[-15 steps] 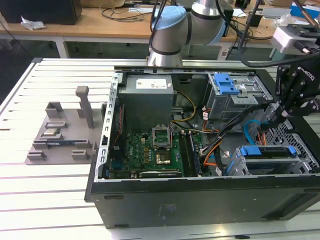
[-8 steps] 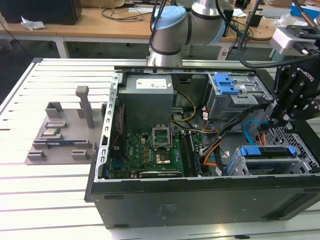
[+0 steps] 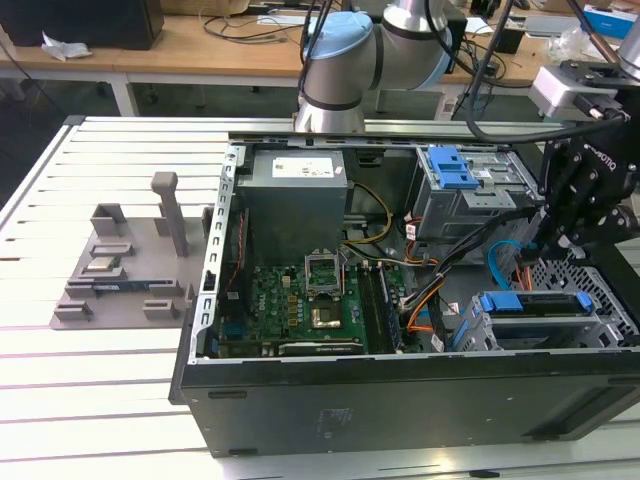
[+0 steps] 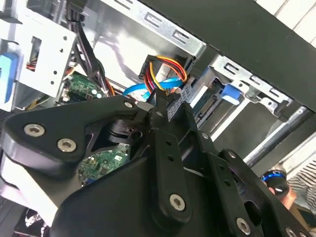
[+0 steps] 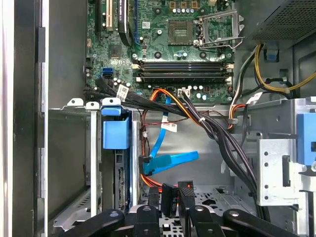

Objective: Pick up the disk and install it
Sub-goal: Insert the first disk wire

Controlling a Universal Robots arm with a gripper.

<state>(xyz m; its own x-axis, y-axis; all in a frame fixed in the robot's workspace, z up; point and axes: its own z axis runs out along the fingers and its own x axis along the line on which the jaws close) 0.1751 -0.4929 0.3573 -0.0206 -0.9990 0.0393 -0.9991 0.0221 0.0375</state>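
The disk (image 3: 537, 303), silver in a bright blue carrier, sits in the drive cage at the near corner of the open computer case, on the exterior view's right. In the first wrist view the disk (image 5: 121, 173) stands on edge under its blue tab; in the second wrist view the disk (image 4: 211, 104) shows its connector end. My gripper (image 3: 545, 245) hangs just behind that cage. Its black fingers (image 5: 150, 200) are empty and a little apart, short of a black cable connector (image 5: 168, 195) with red, yellow and orange wires (image 4: 165, 74), a short way from the disk's end. A blue flat cable (image 5: 170, 162) lies beside it.
A grey power-supply box (image 3: 295, 190) and the green motherboard (image 3: 300, 300) occupy the case's middle. An upper drive cage with a blue latch (image 3: 450, 168) stands at the back. Black cable bundles (image 5: 217, 136) cross the floor. A grey fixture (image 3: 130, 265) rests on the slatted table.
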